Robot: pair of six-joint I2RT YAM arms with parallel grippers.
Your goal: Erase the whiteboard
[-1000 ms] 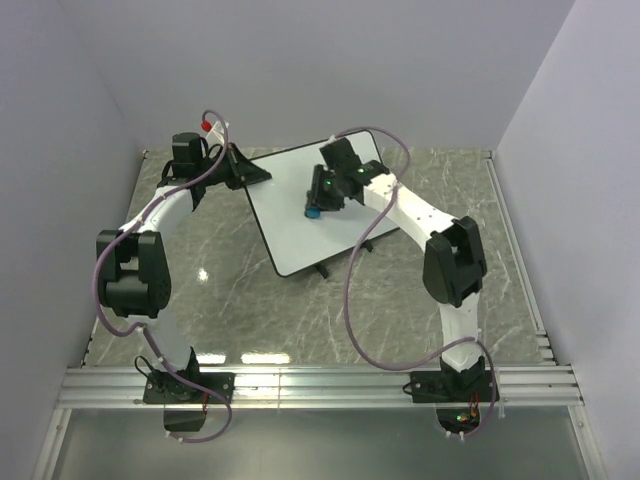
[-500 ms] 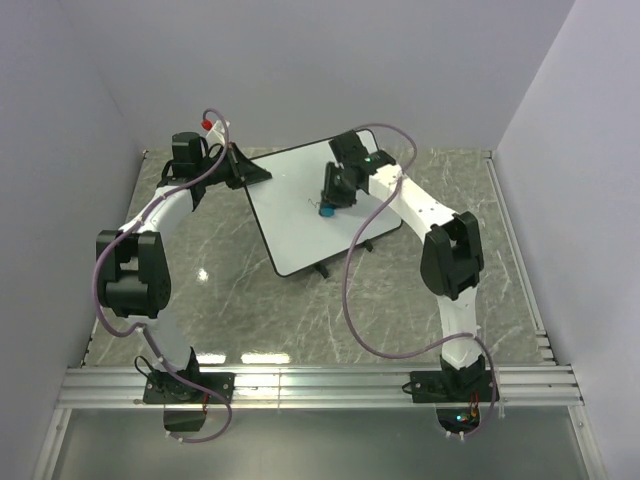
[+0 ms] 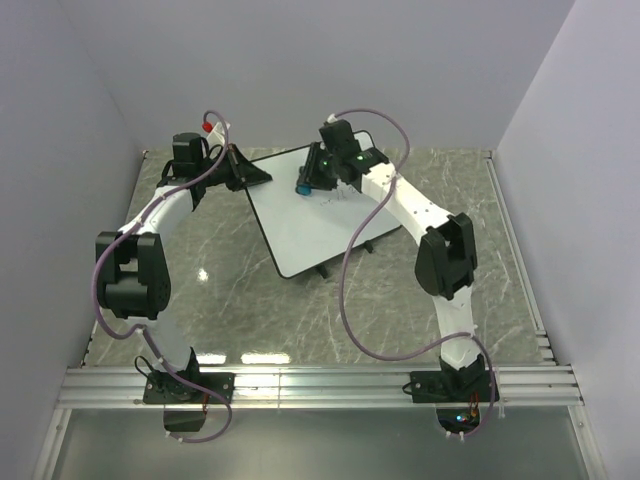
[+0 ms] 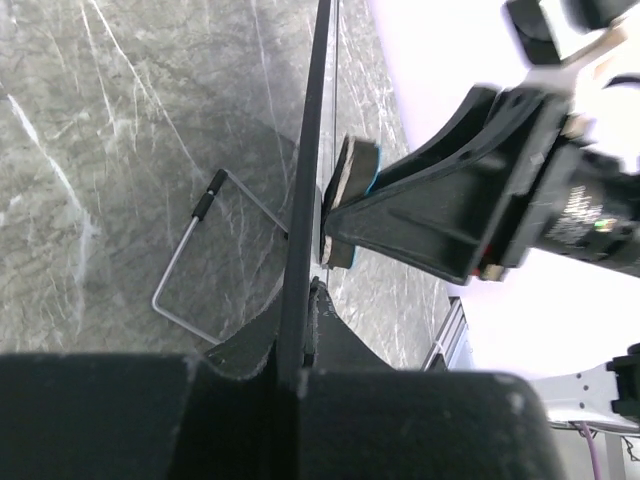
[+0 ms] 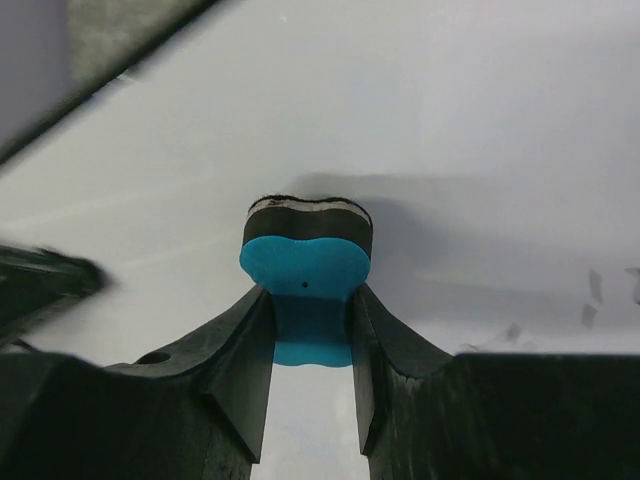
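The whiteboard [image 3: 305, 225] stands tilted on wire legs in the middle of the table. My left gripper [image 3: 245, 172] is shut on its far left edge; in the left wrist view the thin black frame [image 4: 305, 190] runs edge-on between the jaws. My right gripper [image 3: 305, 187] is shut on the small blue eraser [image 5: 306, 272], whose dark felt face presses on the board's white surface [image 5: 450, 120] near its upper left part. The eraser also shows in the left wrist view [image 4: 352, 185]. Faint dark marks [image 3: 338, 200] lie on the board just right of the eraser.
A wire stand leg [image 4: 185, 262] rests on the grey marble table [image 3: 230, 300]. Grey walls close in the back and both sides. An aluminium rail [image 3: 320, 385] runs along the near edge by the arm bases.
My right gripper with the eraser has swept across the board, first rightward, then to the upper left. The left gripper and the board have stayed still.
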